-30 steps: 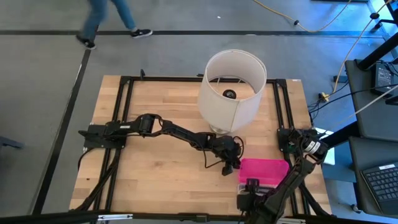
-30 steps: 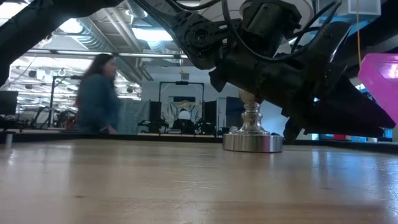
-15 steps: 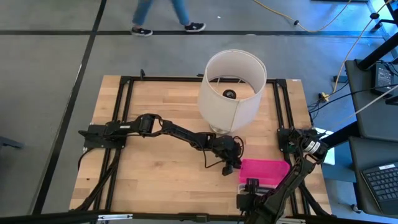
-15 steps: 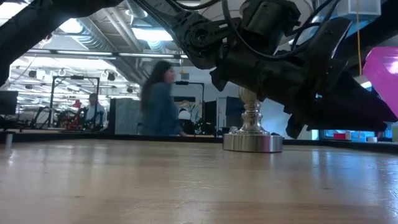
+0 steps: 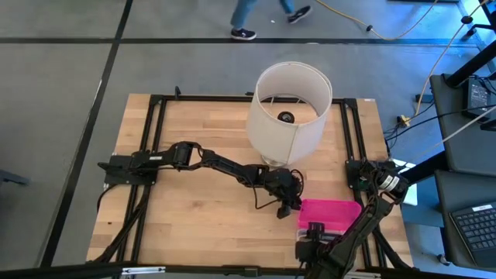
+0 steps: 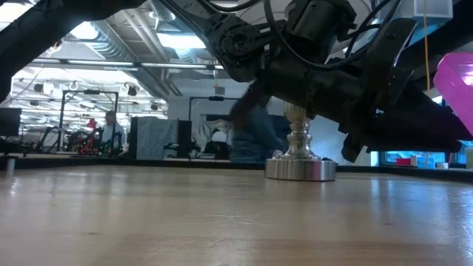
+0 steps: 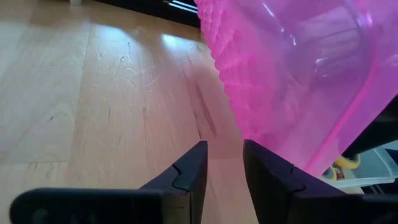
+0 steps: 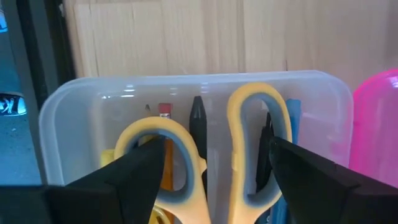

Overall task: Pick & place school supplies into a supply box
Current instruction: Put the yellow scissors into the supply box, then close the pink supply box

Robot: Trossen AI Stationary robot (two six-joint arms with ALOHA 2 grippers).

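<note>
The supply box has a clear base [image 8: 62, 106] at the table's near right. Its pink dotted lid [image 5: 329, 211] stands raised beside it and fills much of the left wrist view [image 7: 298, 74]. In the base lie yellow-handled scissors [image 8: 236, 143], a black pen [image 8: 198, 124], a pencil with a red eraser [image 8: 164, 111] and a blue pen [image 8: 293, 112]. My right gripper [image 8: 216, 142] hangs wide open over the base, pointing down, a finger on either side of the scissors' handles. My left gripper [image 7: 224, 146] sits low by the lid's left edge, its fingers narrowly apart with nothing between them. My left gripper's finger [image 7: 264, 168] stands right at the pink lid's lower edge [image 7: 249, 134]; I cannot tell whether it touches the lid.
A lamp with a big white shade [image 5: 288, 108] stands on its metal base [image 6: 300, 168] just beyond my left gripper. A black frame [image 5: 155, 155] runs along the table's edges. Bare wood [image 5: 201, 209] lies to the left of the box. A person walks past the far side.
Both grippers have kept still. A person beyond the table's far edge has walked toward the right.
</note>
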